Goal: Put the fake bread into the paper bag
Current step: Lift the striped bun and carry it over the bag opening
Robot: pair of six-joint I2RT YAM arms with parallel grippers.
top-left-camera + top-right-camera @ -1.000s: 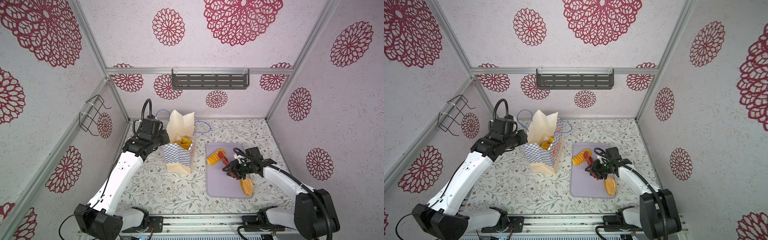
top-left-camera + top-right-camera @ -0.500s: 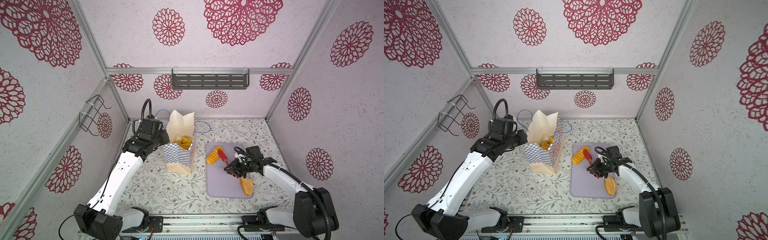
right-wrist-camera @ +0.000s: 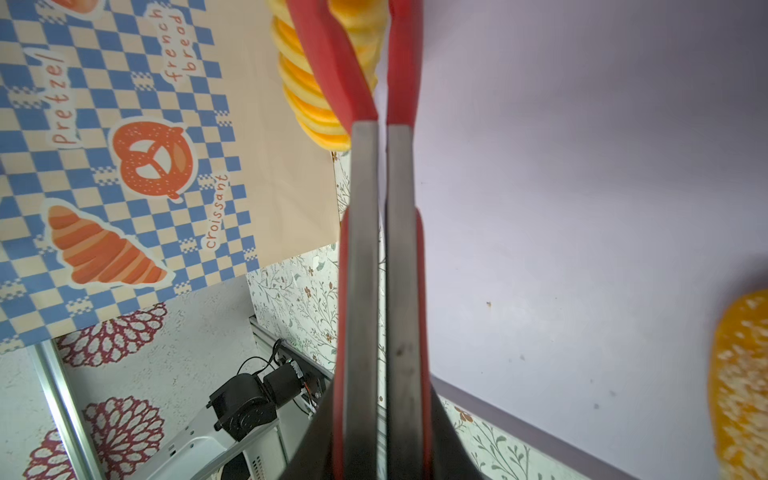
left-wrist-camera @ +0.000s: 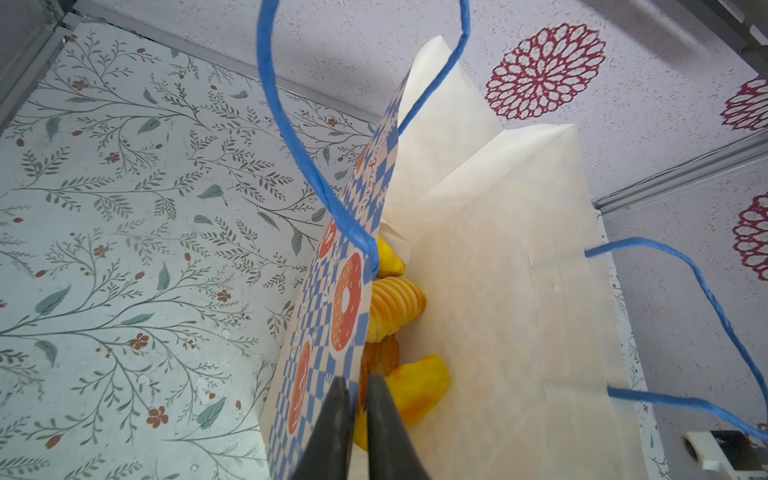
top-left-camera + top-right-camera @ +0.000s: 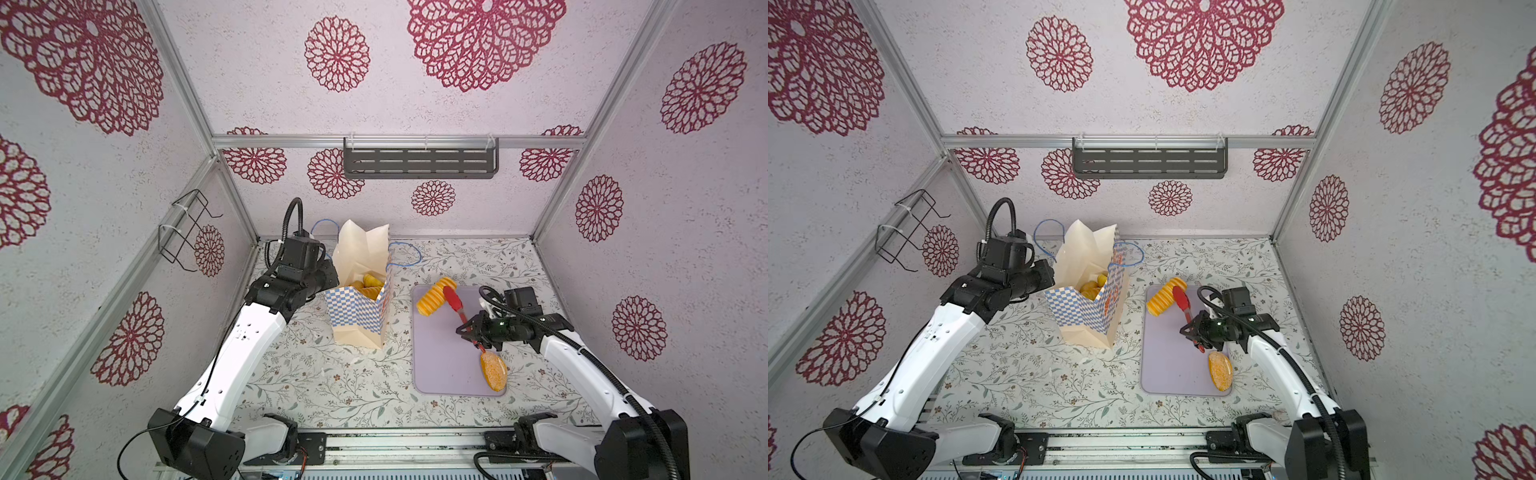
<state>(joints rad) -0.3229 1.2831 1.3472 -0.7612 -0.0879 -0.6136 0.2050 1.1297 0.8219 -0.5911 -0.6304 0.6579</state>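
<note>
Fake bread [image 5: 368, 284] lay partly in the paper bag [image 5: 357, 316]; a ribbed roll [image 5: 430, 301] sat diagonally at the lilac tray's [image 5: 440, 365] far corner. Our right claw [image 5: 471, 332], arm stretched low, clamped red tongs [image 5: 452, 300] pointing at it; our left claw [image 4: 359, 399] pinched the bag's rim.

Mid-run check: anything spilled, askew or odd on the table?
Nothing spilled or damaged. The ribbed roll, at the tips of the red tongs, pokes past the far corner of the lilac tray, and the seeded bun sits at its near edge. The paper bag stands upright.
</note>
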